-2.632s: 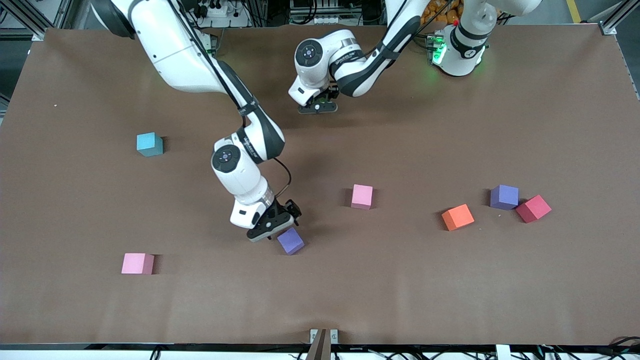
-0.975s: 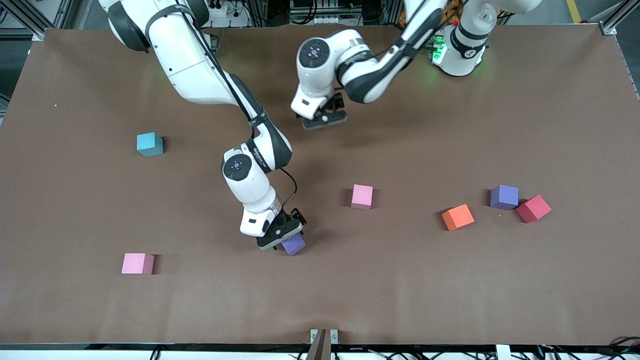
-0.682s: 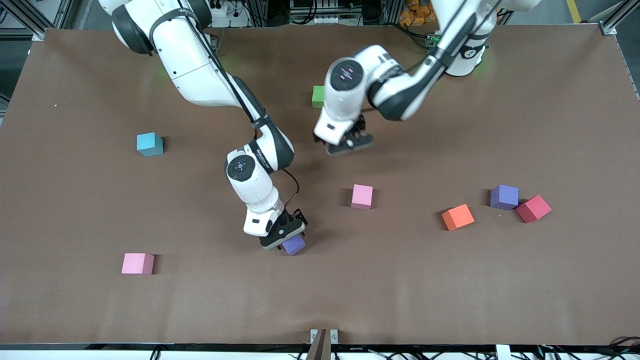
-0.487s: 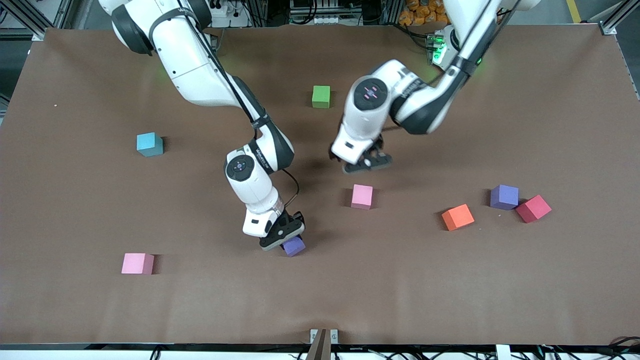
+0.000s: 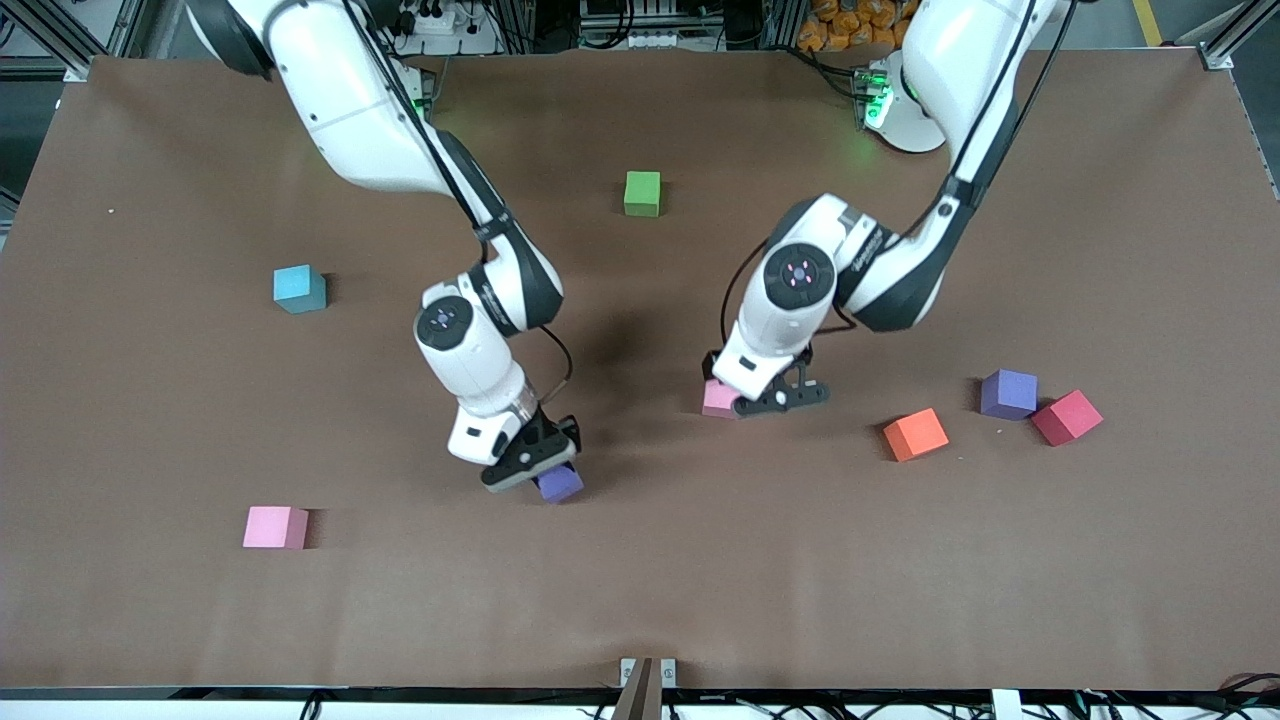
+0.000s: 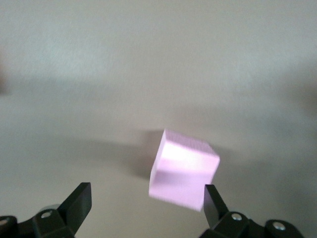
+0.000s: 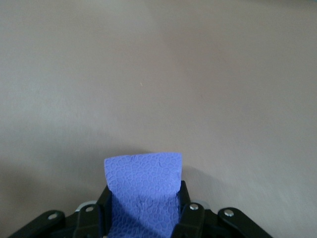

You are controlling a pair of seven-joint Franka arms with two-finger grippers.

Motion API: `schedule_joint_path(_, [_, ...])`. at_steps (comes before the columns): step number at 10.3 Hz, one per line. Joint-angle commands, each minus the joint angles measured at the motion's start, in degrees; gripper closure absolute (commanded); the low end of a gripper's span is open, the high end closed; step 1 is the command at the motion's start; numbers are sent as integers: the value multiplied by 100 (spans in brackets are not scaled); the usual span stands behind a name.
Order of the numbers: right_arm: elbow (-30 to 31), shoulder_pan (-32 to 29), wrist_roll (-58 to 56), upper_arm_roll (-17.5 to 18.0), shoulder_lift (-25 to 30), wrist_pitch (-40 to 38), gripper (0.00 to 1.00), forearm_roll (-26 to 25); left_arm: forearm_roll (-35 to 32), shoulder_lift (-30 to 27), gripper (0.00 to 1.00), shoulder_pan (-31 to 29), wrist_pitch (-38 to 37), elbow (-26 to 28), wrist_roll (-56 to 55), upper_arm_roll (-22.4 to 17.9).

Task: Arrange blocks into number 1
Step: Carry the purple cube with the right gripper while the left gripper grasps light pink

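Near the middle of the table (image 5: 640, 600), a purple block (image 5: 559, 483) is clamped between the fingers of the right gripper (image 5: 535, 462). The left gripper (image 5: 775, 398), spread wide, is held just over a pink block (image 5: 718, 399), which is seen off-centre toward one finger (image 6: 214, 203).

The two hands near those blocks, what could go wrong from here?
1. The left hand is open over the pink block, which sits off-centre, close to one finger. Coming down, that finger could land on the block or knock it askew.
2. The right hand is shut on a purple block that sticks out past the fingers; a shallow hold might slip.
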State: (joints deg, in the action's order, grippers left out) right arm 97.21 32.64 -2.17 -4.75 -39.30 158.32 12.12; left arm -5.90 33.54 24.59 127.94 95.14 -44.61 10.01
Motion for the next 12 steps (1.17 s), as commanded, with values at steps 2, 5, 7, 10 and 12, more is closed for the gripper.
schedule_joint_path(2, [1992,32,865,106,1712,-387,52,53,53,617,0,317,38,-793,531,-245])
schedule_joint_path(5, [2582,557,2015,106,2303,-1171,52,53,195,689,0,528,38,-786,663,-254])
schedule_joint_path(7, [2864,1119,3016,124,2365,-1119,53,53,168,724,0,608,38,-760,1048,-254])
schedule_joint_path(10, [3023,1368,4177,614,2426,-1110,55,53,168,715,0,590,29,-751,1559,-254])
schedule_joint_path(12, [3067,1604,4968,844,2480,-1101,55,53,168,724,0,582,29,-672,1771,-254])
